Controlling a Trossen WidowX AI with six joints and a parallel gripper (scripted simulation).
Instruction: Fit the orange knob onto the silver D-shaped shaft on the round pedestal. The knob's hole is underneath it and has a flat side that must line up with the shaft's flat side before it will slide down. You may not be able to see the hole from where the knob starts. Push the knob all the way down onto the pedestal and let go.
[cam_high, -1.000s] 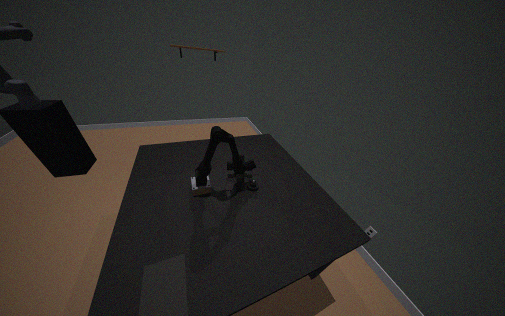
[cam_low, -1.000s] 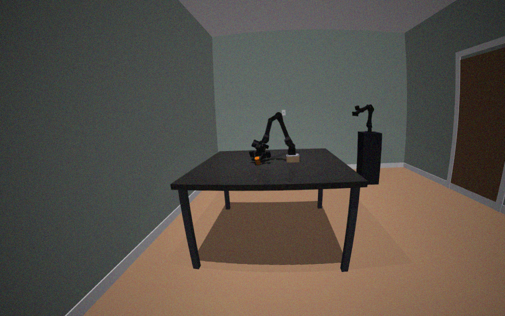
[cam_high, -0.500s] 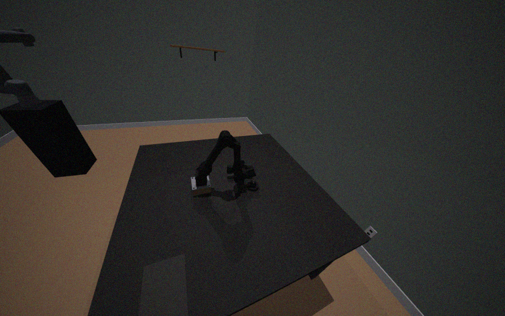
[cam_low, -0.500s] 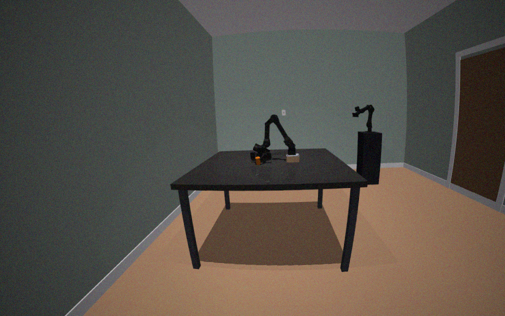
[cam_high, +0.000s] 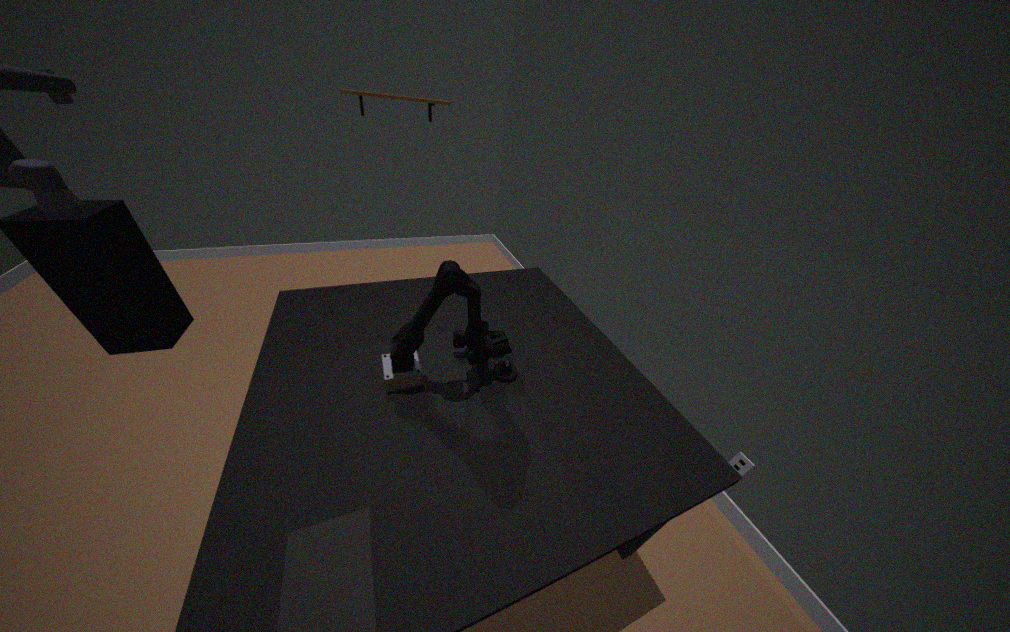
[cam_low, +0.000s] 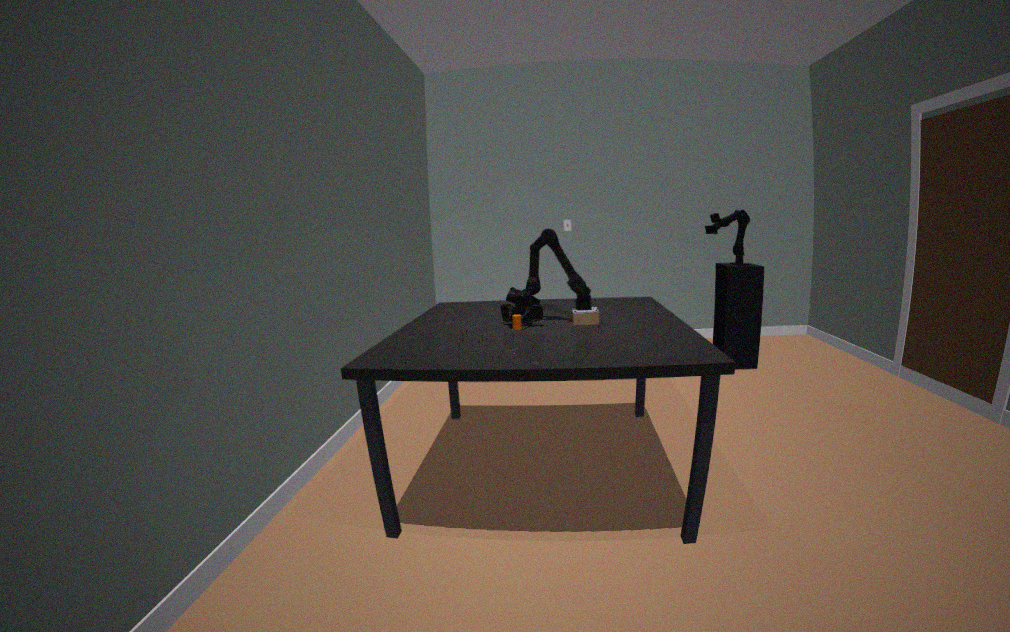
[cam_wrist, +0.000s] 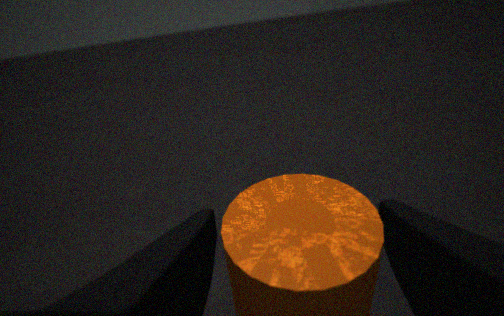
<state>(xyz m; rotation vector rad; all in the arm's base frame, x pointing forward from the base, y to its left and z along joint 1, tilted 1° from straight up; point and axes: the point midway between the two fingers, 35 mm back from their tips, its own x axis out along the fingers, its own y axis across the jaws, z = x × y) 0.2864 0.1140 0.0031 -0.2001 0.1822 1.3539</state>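
At the centre of the top view, the end effector (cam_high: 482, 348) (cam_low: 520, 311) (cam_wrist: 295, 217) is dark and hides the knob; toward 5 o'clock from it is a dim, round pedestal (cam_high: 506, 371). In the exterior view, the orange knob (cam_low: 516, 321) (cam_wrist: 302, 232) stands upright near the end effector, toward 6 o'clock. In the wrist view, the fingers are apart around the knob, with a thin gap at 9 o'clock; its lower part is cut off and its hole is hidden.
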